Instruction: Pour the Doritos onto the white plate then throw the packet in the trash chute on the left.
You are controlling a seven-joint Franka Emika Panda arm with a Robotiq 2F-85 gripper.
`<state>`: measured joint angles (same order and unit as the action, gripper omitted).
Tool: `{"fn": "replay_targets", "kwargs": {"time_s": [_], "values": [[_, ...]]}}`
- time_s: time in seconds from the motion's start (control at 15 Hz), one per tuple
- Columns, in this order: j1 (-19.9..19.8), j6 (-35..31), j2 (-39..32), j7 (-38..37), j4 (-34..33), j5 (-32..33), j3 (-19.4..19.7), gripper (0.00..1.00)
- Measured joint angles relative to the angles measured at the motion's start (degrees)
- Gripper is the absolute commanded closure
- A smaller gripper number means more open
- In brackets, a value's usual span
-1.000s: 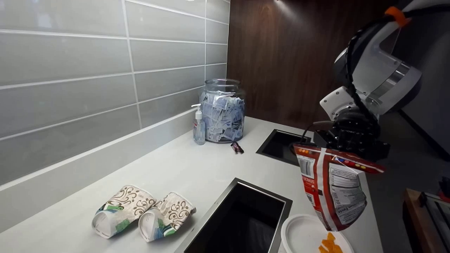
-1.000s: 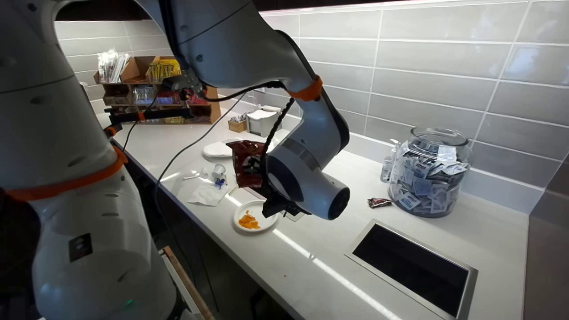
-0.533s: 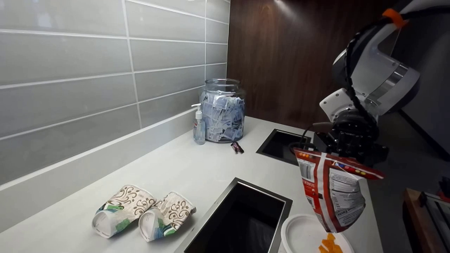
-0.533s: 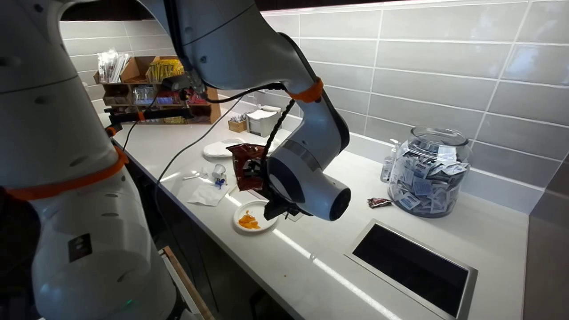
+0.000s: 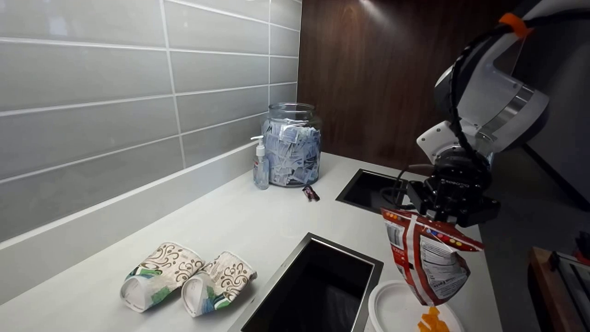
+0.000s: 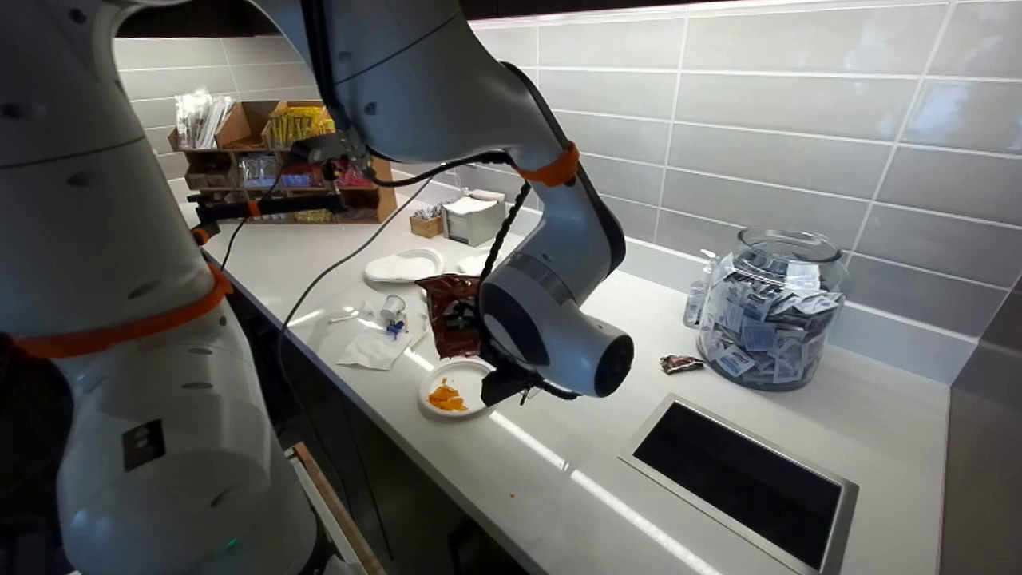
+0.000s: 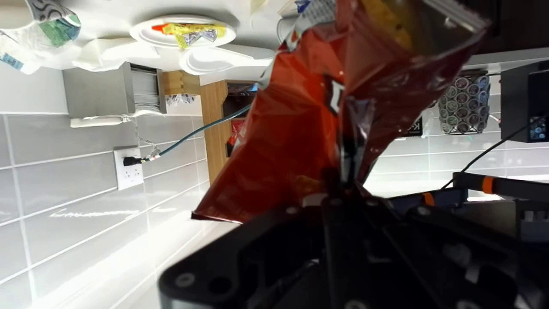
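My gripper (image 7: pixel 341 195) is in the clamped condition: its fingers press together on one edge of the packet (image 7: pixel 291 141), and the red foil is gathered into creases at the grip point. The packet hangs below my fingers, tilted, with its wide edge at the grip and its narrower end downward. In the wrist view an orange-yellow patch is visible toward its far end; I cannot tell whether this is print or contents.

In an exterior view the lower end overlaps the white plate (image 5: pixel 396 306), immediately over the Doritos (image 5: pixel 432 321); I cannot determine contact with either. In both exterior views the Doritos form a small orange pile on the plate, which rests on the counter (image 5: pixel 258 221).

The near cut-out (image 5: pixel 322 281), black and metal-framed, is set into the counter just beside the plate. On its opposite side lie two patterned cups (image 5: pixel 161 276). The far cut-out (image 5: pixel 364 191), likewise dark and rectangular, is located farther along; I cannot tell which of these the task names. Near it, a small wrapper (image 5: pixel 310 193) lies just beside a glass jar (image 5: pixel 292 112) filled with sachets (image 5: pixel 292 154). A pump bottle (image 5: pixel 261 170) stands upright beside the jar. Well apart, in an exterior view, stands a compartmented shelf (image 6: pixel 386 193).
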<state>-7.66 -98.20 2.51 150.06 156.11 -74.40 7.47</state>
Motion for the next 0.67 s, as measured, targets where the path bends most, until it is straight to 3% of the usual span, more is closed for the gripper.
{"fn": "replay_targets", "kwargs": {"time_s": [0.33,0.67], "values": [[0.2,4.0,0.0,1.5,-0.2,0.2,-0.3,1.00],[0.2,2.6,0.1,1.2,-0.3,0.6,-0.4,1.00]]}}
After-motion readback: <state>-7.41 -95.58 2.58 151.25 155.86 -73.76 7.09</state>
